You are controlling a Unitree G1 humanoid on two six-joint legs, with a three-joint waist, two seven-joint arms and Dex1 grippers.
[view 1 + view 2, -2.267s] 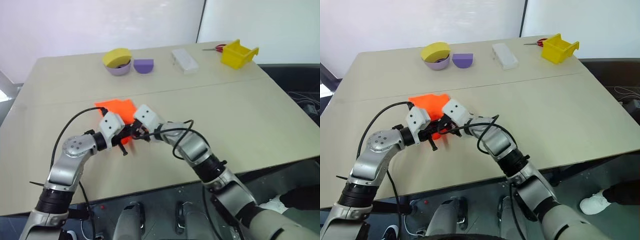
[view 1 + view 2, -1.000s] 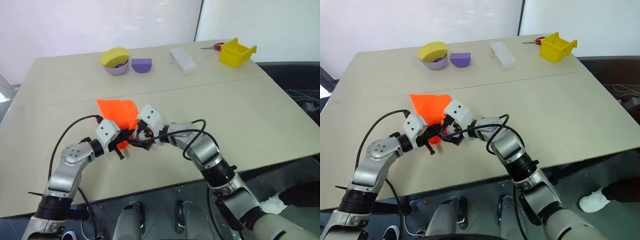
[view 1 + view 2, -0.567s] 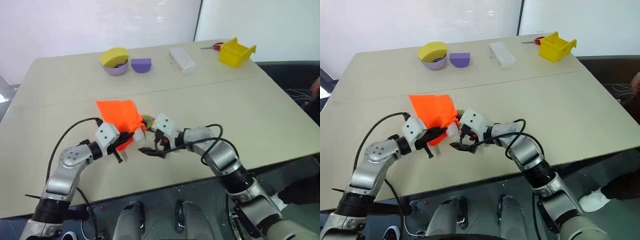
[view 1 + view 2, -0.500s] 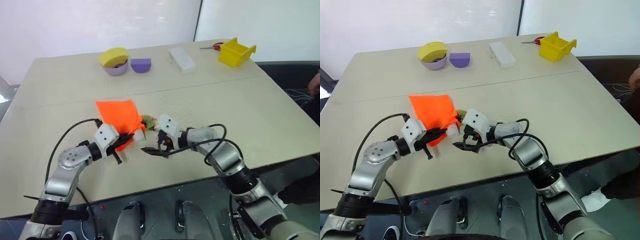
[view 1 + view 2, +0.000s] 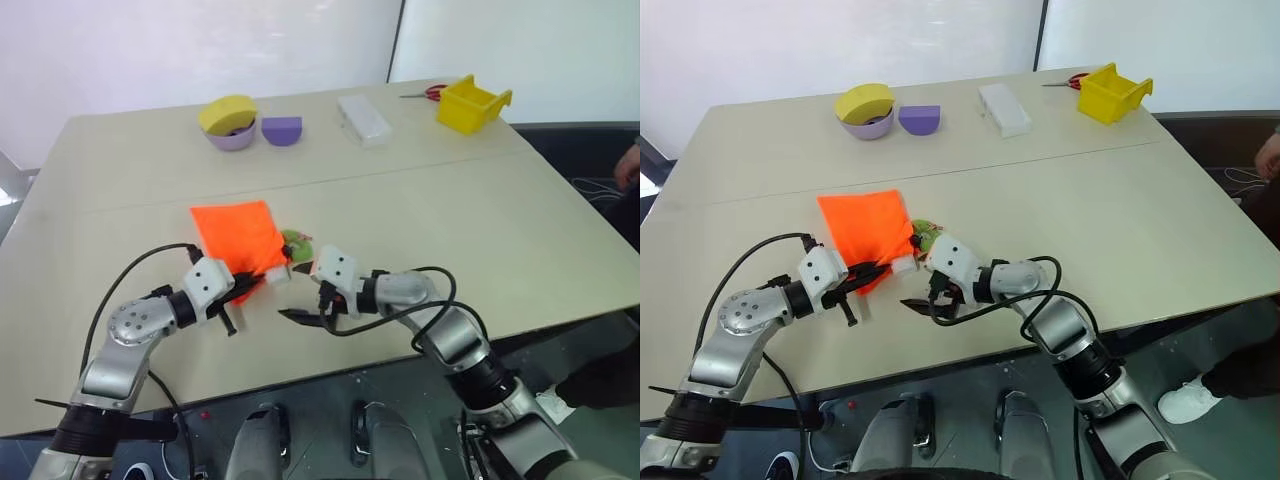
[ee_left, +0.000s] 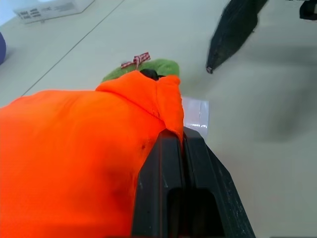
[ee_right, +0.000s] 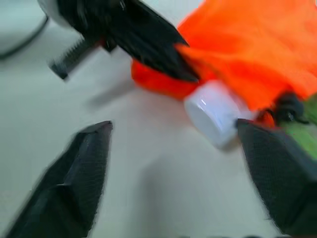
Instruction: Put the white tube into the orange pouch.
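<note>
We see the left tool (image 6: 181, 148) pinching the orange pouch (image 5: 238, 235) at its mouth edge. The white tube (image 7: 214, 116) protrudes cap-first from that mouth. The right tool (image 7: 178, 173), fingers spread, holds nothing just beside the cap.

White tube partly inside an orange pouch on the table.
The orange pouch (image 5: 866, 232), a flat bright fabric bag, lies on the table (image 5: 1120, 200), its cord's green fuzzy ring (image 5: 924, 230) beside the mouth. The white tube (image 7: 214, 114) pokes out of the mouth, white cap outward.
</note>
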